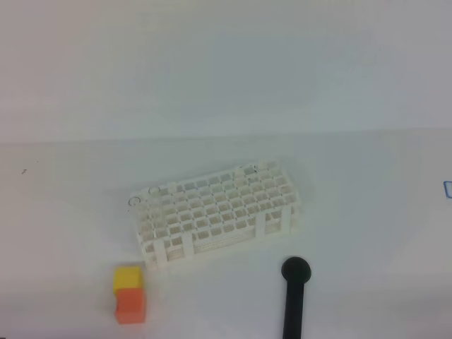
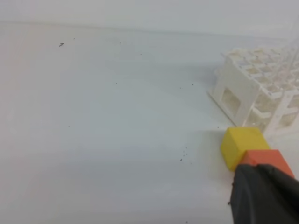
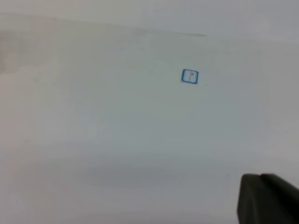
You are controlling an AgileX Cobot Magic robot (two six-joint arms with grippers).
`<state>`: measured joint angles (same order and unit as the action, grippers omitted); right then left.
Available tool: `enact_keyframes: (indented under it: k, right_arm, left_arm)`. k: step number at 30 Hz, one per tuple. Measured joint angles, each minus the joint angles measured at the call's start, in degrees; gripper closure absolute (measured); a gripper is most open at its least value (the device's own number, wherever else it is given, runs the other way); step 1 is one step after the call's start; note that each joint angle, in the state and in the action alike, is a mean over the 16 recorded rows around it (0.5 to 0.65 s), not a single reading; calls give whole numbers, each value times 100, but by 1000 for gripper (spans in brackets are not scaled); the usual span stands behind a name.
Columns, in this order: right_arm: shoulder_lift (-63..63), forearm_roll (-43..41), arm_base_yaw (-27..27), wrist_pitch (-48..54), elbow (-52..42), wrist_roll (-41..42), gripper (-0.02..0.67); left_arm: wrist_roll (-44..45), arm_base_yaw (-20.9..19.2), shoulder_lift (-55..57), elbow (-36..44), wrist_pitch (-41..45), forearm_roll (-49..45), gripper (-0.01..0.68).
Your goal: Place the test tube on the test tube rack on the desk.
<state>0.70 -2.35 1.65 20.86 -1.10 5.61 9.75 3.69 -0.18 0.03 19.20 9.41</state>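
The white lattice test tube rack [image 1: 215, 212] stands on the white desk [image 1: 353, 169], slightly turned. In the left wrist view its end [image 2: 254, 91] shows at the right edge. Clear test tubes stand in the rack's left end. Neither gripper appears in the exterior high view. Only a dark part of my left gripper [image 2: 261, 193] shows at the bottom right of the left wrist view, just in front of the yellow-and-orange block; it is shut, with nothing seen in it. A dark corner of my right gripper [image 3: 266, 198], also shut, hangs over bare desk.
A small yellow-and-orange block [image 1: 128, 293] lies in front of the rack's left end. A black rod with a round knob [image 1: 294, 296] reaches in from the bottom edge, right of the rack. A small blue square mark [image 3: 189, 76] lies on the desk at the right.
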Motion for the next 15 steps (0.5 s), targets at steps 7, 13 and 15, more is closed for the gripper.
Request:
enact_keyframes:
  k: [7,13,15]
  right_arm:
    - [0,-1,-156,0,0,0,650]
    - [0,-1,-172,0,0,0,650]
    - [0,-1,-172,0,0,0,650]
  left_arm:
    - [0,0,0,0,0,-2,673]
    - [0,0,0,0,0,-2,673]
    - [0,0,0,0,0,-2,673]
